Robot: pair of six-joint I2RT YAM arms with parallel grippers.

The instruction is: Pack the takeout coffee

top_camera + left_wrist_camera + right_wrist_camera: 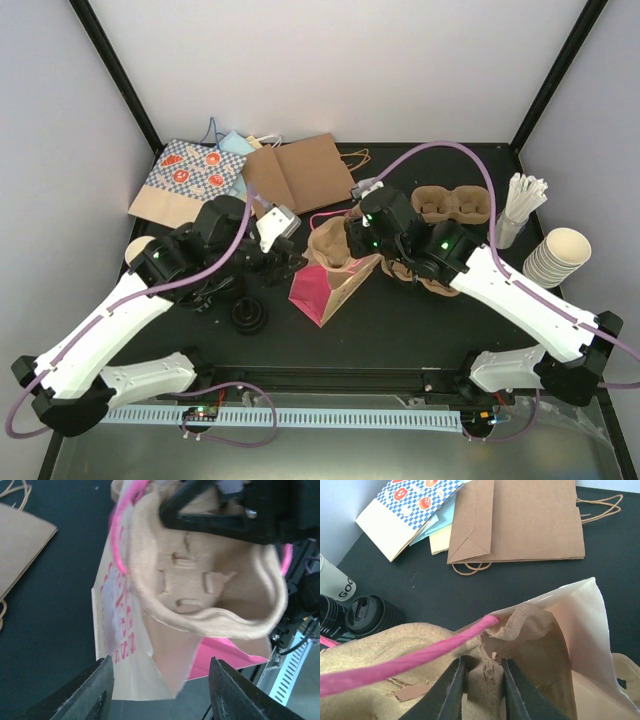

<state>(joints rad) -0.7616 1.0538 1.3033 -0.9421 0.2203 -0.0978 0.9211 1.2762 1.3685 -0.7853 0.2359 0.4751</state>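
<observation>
The takeout coffee is out of view in all three views. A brown pulp cup carrier (328,245) with empty wells sits partly in the mouth of a cream and pink paper bag (325,290) that is upright. My right gripper (482,690) is shut on the carrier's (370,650) middle ridge, and the bag's pink cord handle (420,655) crosses over it. My left gripper (162,695) stands open on either side of the bag's (125,645) bottom corner without touching it. In the top view the left gripper (290,262) is left of the bag and the right gripper (358,242) is above it.
Stacked black lids (248,315) lie near the left arm. Flat paper bags (300,170) lie at the back left. At the right are a second pulp carrier (455,205), a holder of stir sticks (520,205) and stacked cream cups (560,258).
</observation>
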